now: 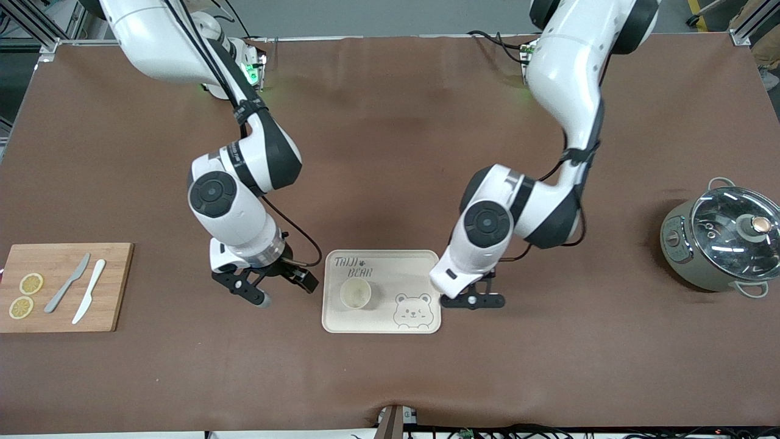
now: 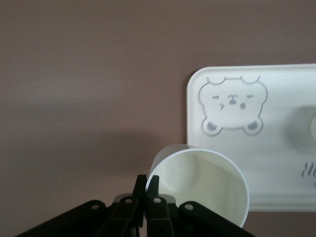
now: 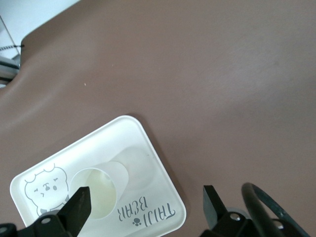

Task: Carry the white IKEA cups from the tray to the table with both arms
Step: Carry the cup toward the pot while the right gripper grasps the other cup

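One small off-white handleless cup (image 1: 355, 293) is sitting upright on the cream rectangular tray (image 1: 420, 263) reading "TAIJI BEAR". The left hand (image 2: 146, 196) is pinching a second white cup (image 2: 207, 183) by its rim, hanging over the tray's edge. The right hand (image 1: 268, 286) is hovering spread wide, gripping nothing, beside the tray above the brown surface (image 1: 390, 122).

A cream tray (image 1: 420, 263) with a bear face and "TAIJI BEAR" lettering lay on the brown table (image 1: 390, 140), toward the front camera. A wooden cutting board (image 1: 116, 286) sat at the right arm's end, holding two lemon slices (image 1: 25, 295), a grey knife (image 1: 67, 283) and a white knife (image 1: 89, 291) side by side. A grey-green pot (image 1: 682, 250) with a glass lid (image 1: 734, 227), probably an electric cooker, stood at the left arm's end.
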Motion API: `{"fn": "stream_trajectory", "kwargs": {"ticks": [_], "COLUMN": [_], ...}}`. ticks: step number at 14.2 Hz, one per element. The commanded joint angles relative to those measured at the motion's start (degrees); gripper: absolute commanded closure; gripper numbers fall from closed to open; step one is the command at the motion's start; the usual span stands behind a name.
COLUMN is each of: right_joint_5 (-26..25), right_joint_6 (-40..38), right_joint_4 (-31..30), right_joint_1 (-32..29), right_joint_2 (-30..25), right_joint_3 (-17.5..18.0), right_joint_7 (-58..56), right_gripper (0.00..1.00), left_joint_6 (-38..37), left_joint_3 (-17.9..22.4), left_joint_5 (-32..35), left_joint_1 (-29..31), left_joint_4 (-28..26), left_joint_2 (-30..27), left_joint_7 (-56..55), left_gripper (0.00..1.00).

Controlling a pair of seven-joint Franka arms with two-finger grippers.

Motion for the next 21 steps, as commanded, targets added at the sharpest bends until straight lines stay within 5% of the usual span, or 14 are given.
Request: {"fn": "stream_trajectory", "kwargs": {"ticks": [1, 4, 9, 14, 21], "right_joint_5": [0.3, 0.1, 0.1, -0.2, -0.8], "right_joint_6": [-0.4, 0.5, 1.8, 4.3, 8.6], "right_joint_4": [4.8, 5.0, 5.0, 5.0, 5.1], "right_joint_1": [1.6, 3.1, 4.4, 5.4, 5.8], "right_joint_2": [4.1, 5.0, 6.8, 8.9, 12.0], "right_joint_3": [-0.5, -0.5, -0.6, -0.8, -1.0], "right_joint_7": [0.1, 0.2, 0.2, 0.2, 0.3], "right_gripper": [0.0, 0.0, 0.0, 0.0, 0.0], "left_joint_6": [-4.7, -3.5, 9.2, 26.0, 36.5], "left_joint_3": [0.1, -0.3, -1.1, -1.2, -1.7], "left_joint_5": [-0.4, -1.1, -6.6, -8.0, -8.0], "left_joint_1": [2.0, 6.6, 17.2, 20.5, 19.9], "left_joint_4": [-3.4, -14.6, -40.3, -52.8, -54.3], "left_joint_2": [-5.9, -15.0, -31.2, -31.1, -24.4], "left_joint_7": [4.9, 12.1, 31.6, 41.2, 41.2], "left_gripper": [1.0, 1.0, 1.0, 1.0, 1.0]}}
